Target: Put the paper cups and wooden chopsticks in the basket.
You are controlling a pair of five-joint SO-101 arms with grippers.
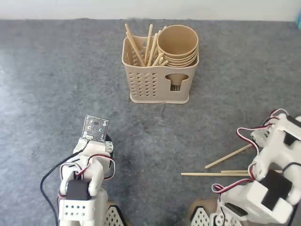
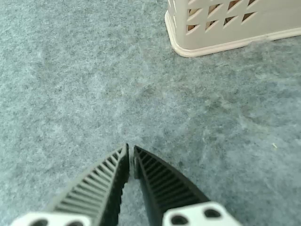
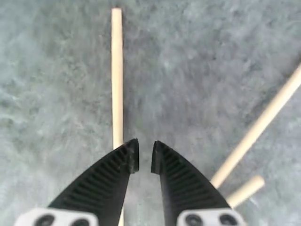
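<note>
The grey felt table (image 1: 47, 94) carries the whole set-up. The basket (image 1: 146, 87) stands at the far middle of it and serves as the reference for all positions.

The right arm (image 1: 275, 188) sits well in front of the basket and off to its right-arm side. The left arm (image 1: 89, 181) sits well in front of it on the other side.

Inside the basket, a stack of paper cups (image 1: 178, 42) fills one end and a bundle of wooden chopsticks (image 1: 141, 47) leans in the other. No cup is seen outside it.

Three loose chopsticks lie flat on the felt in front of the basket, on its right-arm side, partly under the right arm. They are the long chopstick (image 1: 214, 174), a slanted chopstick (image 1: 229, 156) and a short-showing one (image 1: 235, 171).

The right gripper (image 3: 145, 148) hangs over these with its jaws parted by a narrow gap and nothing between them. The left gripper (image 2: 130, 149) is pressed closed on nothing, over bare felt, with the basket's foot ahead of it.

Finding: the right arm is plainly the nearer. In its wrist view the slanted chopstick (image 3: 116, 75) runs lengthwise along the claw's line of reach. It passes just beside one jaw, not through the gap. The jaws would therefore close across its long axis, which suits a pinch. In my judgement the claw must first open wider and shift sideways onto the stick.
</note>
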